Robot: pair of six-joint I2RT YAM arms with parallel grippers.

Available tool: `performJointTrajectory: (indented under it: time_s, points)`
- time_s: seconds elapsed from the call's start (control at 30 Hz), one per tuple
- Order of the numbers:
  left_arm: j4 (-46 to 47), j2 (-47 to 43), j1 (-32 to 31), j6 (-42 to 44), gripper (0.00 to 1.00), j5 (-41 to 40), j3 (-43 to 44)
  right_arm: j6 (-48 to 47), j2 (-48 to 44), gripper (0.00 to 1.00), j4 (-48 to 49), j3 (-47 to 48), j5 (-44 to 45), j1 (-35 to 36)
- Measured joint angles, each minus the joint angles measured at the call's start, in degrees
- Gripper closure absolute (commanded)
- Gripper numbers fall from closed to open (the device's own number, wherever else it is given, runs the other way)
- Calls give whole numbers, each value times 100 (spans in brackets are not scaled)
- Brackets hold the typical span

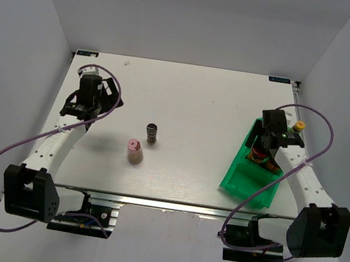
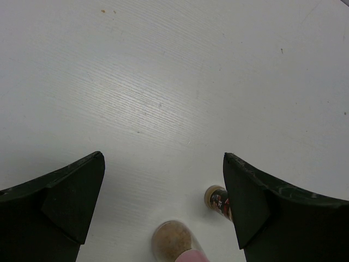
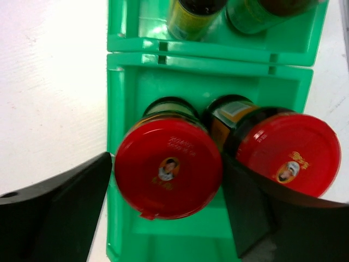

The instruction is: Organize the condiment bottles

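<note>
The table [image 1: 193,94] carries the green bin [image 1: 243,183] at its right side. The right gripper [image 3: 167,162] hangs over one compartment, its fingers straddling a red-lidded jar [image 3: 163,180] beside a second red-lidded jar [image 3: 286,153]. Whether they press on it or only stand around it, I cannot tell. The left gripper [image 1: 85,108] gapes wide, holding nothing. The pink-capped jar [image 1: 135,152] and grey shaker [image 1: 152,133] stand upright to its right, nearer that arm, with nothing between.
</note>
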Motion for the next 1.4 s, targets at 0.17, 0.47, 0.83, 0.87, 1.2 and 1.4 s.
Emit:
performJointTrajectory:
  time_s: [0.17, 0.47, 0.83, 0.87, 1.2, 1.4]
  points:
    - [0, 0, 0, -2, 2, 0, 0, -46, -116, 11, 118, 52, -81, -26]
    - [-81, 52, 0, -188, 2, -17, 15, -428, -522, 11, 201, 776, -625, 127]
    - [-809, 306, 4, -883, 2, -212, 284, -1814, 973, 11, 1016, 1777, -1523, 3775]
    - [-824, 256, 4, -942, 2, -195, 284, -1923, 1327, 11, 1014, 1917, -1613, 4120]
    - [-1086, -7, 4, -1202, 2, -358, 284, -2306, 3812, 11, 1104, 3585, -2188, 5302]
    - [-1121, -153, 4, -1246, 2, -433, 284, -2214, 4524, 11, 1113, 4304, -1714, 5464]
